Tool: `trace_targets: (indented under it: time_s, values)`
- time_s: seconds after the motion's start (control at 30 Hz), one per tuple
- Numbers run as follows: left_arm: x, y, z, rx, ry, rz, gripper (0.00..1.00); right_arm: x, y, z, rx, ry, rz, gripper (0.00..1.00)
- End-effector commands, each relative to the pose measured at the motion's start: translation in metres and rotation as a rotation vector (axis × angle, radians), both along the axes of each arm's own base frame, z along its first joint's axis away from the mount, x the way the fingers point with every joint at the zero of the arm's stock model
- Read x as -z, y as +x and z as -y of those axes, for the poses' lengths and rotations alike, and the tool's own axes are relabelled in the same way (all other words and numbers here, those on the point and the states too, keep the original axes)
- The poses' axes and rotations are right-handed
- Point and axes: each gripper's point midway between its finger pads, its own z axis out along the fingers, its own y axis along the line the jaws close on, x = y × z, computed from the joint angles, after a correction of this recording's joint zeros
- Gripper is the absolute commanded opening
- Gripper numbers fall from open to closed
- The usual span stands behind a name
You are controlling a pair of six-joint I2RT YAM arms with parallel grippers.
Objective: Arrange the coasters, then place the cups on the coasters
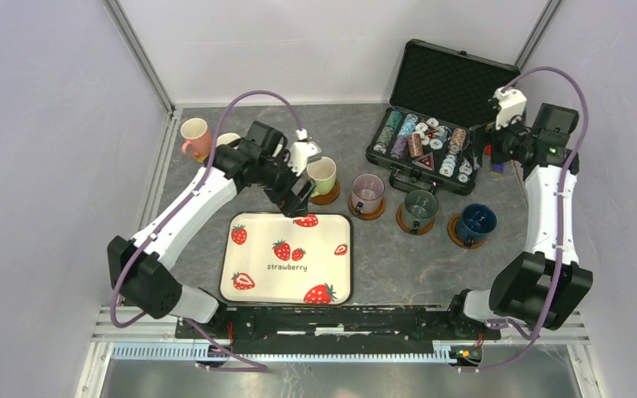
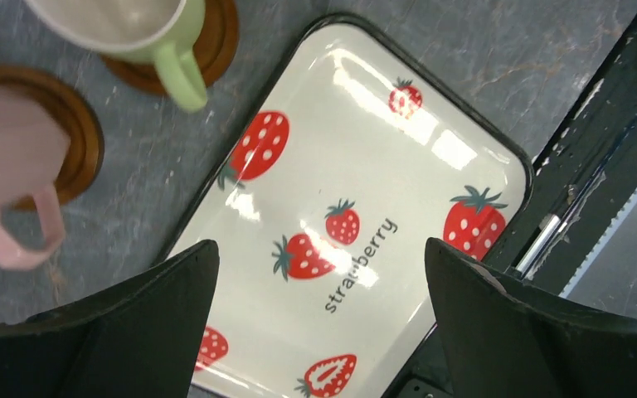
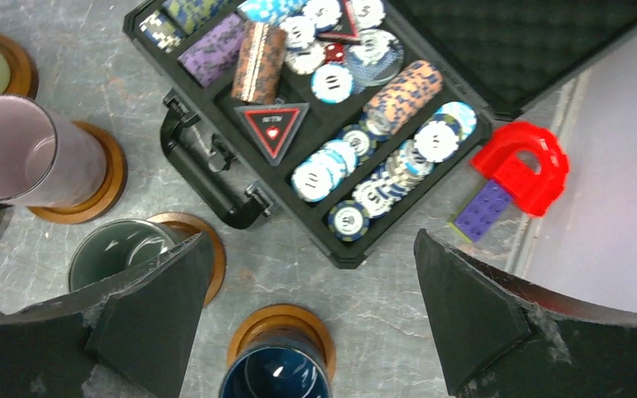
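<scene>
Top view: my left fingers (image 1: 300, 197) hang over the far edge of the strawberry tray (image 1: 253, 249), just beside the light green cup (image 1: 322, 174) on its coaster (image 1: 329, 198). The pink cup (image 1: 193, 135), which I judge is next, stands near the desk's far-left corner, left of them, so the left arm is nearer.

Left wrist: fingers spread wide, empty.

Right wrist: right fingers (image 3: 311, 240) equally wide, holding nothing, near the poker-chip case.
</scene>
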Motion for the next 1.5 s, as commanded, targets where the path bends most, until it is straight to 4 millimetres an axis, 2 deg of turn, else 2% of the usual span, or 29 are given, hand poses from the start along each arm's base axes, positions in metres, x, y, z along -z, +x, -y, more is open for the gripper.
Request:
trace_targets:
  time_s: [0.0,0.13,0.23,0.33,0.47,0.6,0.83,1.03,1.47]
  values:
    - [-0.015,0.004,-0.029,-0.116,-0.046,0.042,1.00,-0.001,-0.004,-0.020,-0.048,-0.050,0.031,0.98]
    - [-0.017,0.018,-0.059,-0.246,-0.054,0.032,1.00,0.013,-0.009,-0.043,-0.093,-0.059,0.015,0.98]
    - [-0.013,0.029,-0.078,-0.313,0.007,0.074,1.00,0.024,-0.010,-0.061,-0.128,-0.068,-0.002,0.98]
    - [-0.008,0.036,-0.087,-0.380,0.026,0.078,1.00,0.030,-0.009,-0.072,-0.146,-0.071,-0.015,0.98]
    - [-0.009,0.041,-0.095,-0.457,-0.036,0.050,1.00,0.034,-0.009,-0.087,-0.174,-0.084,-0.022,0.98]
    - [-0.011,0.045,-0.113,-0.498,-0.041,0.047,1.00,0.038,-0.012,-0.097,-0.194,-0.096,-0.020,0.98]
    - [-0.015,0.060,-0.153,-0.589,-0.029,-0.017,1.00,0.048,-0.024,-0.107,-0.212,-0.107,-0.023,0.98]
    - [-0.021,0.076,-0.175,-0.662,-0.003,-0.013,1.00,0.056,-0.031,-0.106,-0.204,-0.114,-0.022,0.98]
    - [-0.026,0.101,-0.186,-0.760,0.025,-0.004,1.00,0.052,-0.023,-0.103,-0.188,-0.132,-0.008,0.98]
